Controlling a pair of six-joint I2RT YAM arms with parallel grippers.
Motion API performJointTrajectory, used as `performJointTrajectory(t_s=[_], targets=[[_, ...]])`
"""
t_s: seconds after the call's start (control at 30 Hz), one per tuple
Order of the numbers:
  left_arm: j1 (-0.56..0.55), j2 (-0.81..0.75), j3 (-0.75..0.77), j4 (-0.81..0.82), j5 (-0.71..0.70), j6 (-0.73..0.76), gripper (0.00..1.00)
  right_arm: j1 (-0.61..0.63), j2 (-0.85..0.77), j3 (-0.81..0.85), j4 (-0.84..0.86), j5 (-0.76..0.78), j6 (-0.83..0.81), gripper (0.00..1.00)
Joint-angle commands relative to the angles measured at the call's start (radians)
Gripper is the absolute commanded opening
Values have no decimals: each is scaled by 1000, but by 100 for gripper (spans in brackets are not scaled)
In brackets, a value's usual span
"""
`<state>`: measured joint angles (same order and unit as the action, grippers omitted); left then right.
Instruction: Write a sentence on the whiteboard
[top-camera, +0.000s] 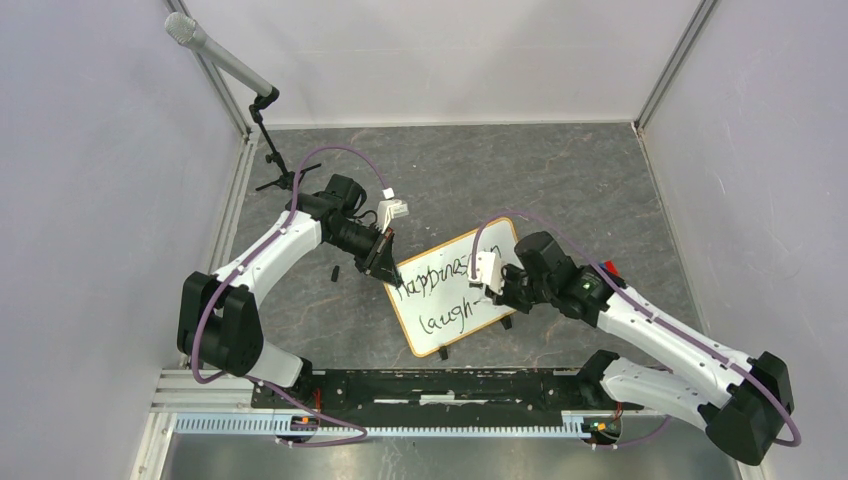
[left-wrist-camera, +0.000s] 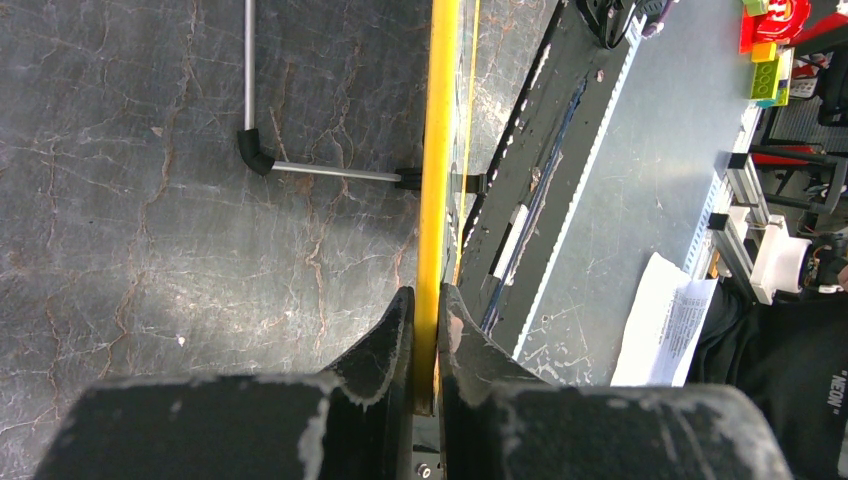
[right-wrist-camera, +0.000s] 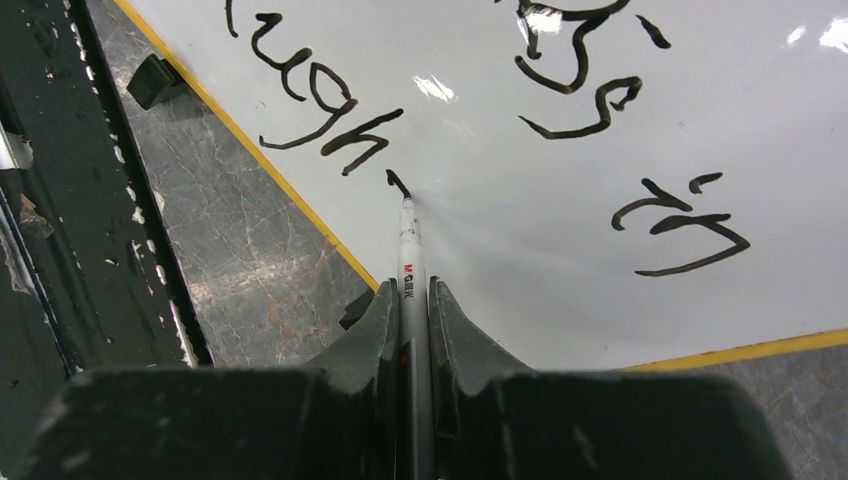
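Observation:
The whiteboard (top-camera: 455, 300) lies tilted on the dark table, its tan frame showing as a yellow edge (left-wrist-camera: 437, 150) in the left wrist view. My left gripper (top-camera: 385, 262) (left-wrist-camera: 427, 295) is shut on that edge at the board's upper left corner. The sentence (top-camera: 440, 275) reads "Happiness in" on the top line and "laugh" (right-wrist-camera: 320, 100) below. My right gripper (top-camera: 503, 290) (right-wrist-camera: 410, 285) is shut on a grey marker (right-wrist-camera: 410, 250). The marker's black tip touches the board just after the "h", at a short fresh stroke (right-wrist-camera: 398, 182).
A microphone on a stand (top-camera: 225, 60) rises at the back left. A small black cap (top-camera: 334, 272) lies left of the board. A red and blue item (top-camera: 608, 268) sits behind the right arm. The black rail (top-camera: 440, 385) borders the near edge.

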<state>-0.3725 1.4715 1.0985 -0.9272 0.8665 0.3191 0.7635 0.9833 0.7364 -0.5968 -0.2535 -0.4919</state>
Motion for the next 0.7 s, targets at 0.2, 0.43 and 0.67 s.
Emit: performJointTrajectory(t_s=[0.2, 0.43, 0.67], targets=[[-16, 11, -35, -10, -148, -5, 2, -32, -11, 60, -11, -2, -34, 0], [-17, 14, -35, -8, -147, -5, 2, -30, -18, 93, -2, -72, -33, 0], [-15, 15, -35, -9, -148, -5, 2, -30, 14, 82, 27, -57, -30, 0]])
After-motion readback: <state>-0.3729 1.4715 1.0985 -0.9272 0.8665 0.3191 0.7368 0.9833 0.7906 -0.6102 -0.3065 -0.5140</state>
